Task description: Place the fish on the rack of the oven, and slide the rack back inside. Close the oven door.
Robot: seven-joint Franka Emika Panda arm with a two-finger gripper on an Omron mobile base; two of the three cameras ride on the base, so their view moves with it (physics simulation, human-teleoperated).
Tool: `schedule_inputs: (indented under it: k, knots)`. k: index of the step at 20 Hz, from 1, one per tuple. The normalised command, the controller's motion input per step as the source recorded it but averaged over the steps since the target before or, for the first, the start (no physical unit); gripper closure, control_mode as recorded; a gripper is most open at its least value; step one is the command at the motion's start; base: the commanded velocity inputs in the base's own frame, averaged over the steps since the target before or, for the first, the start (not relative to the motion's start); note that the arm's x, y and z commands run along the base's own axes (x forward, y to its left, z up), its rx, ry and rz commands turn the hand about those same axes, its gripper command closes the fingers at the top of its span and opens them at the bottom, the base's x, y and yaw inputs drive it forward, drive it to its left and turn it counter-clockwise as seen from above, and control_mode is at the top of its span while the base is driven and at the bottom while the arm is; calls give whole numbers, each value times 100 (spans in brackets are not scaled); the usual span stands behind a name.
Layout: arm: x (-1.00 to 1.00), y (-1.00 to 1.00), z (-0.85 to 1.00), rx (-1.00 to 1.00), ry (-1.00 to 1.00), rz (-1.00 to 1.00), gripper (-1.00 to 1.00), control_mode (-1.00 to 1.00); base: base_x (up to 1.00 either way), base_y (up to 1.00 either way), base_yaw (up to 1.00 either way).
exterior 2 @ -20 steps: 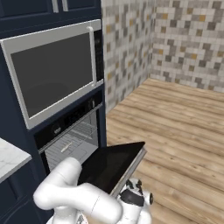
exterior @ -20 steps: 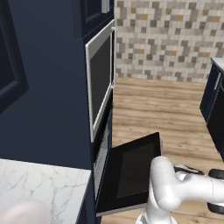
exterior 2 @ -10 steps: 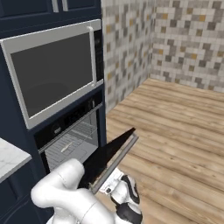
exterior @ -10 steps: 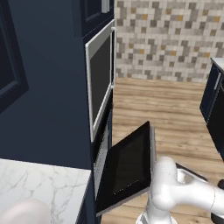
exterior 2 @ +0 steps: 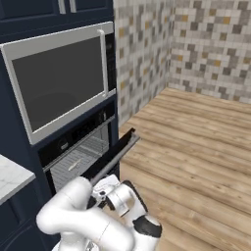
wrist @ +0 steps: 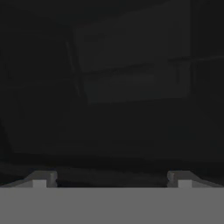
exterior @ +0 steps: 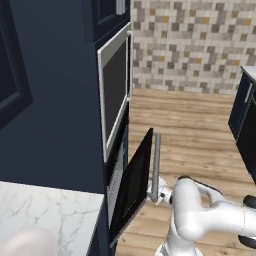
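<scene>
Oven door [exterior: 134, 190] stands steeply tilted, nearly shut, with the claw [exterior: 159, 196] pressed against its outer face beside the bar handle [exterior: 156, 165]. Claw fingers spread apart, grasping nothing. Fish [exterior 2: 74, 166] lies on the rack [exterior 2: 78, 164] inside the oven [exterior 2: 73, 157].

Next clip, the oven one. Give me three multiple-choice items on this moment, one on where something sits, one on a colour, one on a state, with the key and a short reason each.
1. Where is the fish?
A. on the wooden floor
B. on the rack inside the oven
C. in the hand

2. What colour is the oven door handle?
A. silver
B. red
C. navy

3. How does the oven door stand?
A. flat open
B. fully shut
C. partly raised, gap left

Key: B, a pale sliver lies on the wire grid within the cavity. A, the long bar along the door's edge is silver. C, the door slants up with the cavity showing behind.
</scene>
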Motion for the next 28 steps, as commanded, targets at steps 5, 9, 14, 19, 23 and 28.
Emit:
schedule_inputs:
  k: [5, 9, 14, 19, 23, 28]
  knots:
    - [100, 100, 0, 52, 28, 32, -100, -100, 0, 0, 0]
    - [100, 100, -2, 47, 31, 32, -100, -100, 0, 0, 0]
    - [100, 100, -12, 43, 29, 31, -100, -100, 0, 0, 0]
    - [100, 100, -28, 34, 29, 30, -100, -100, 0, 0, 0]
    - [83, 92, -37, 16, 28, 28, -100, -100, 0, 0, 0]
    - [9, 19, -19, 0, 12, 15, -100, -100, 0, 0, 0]
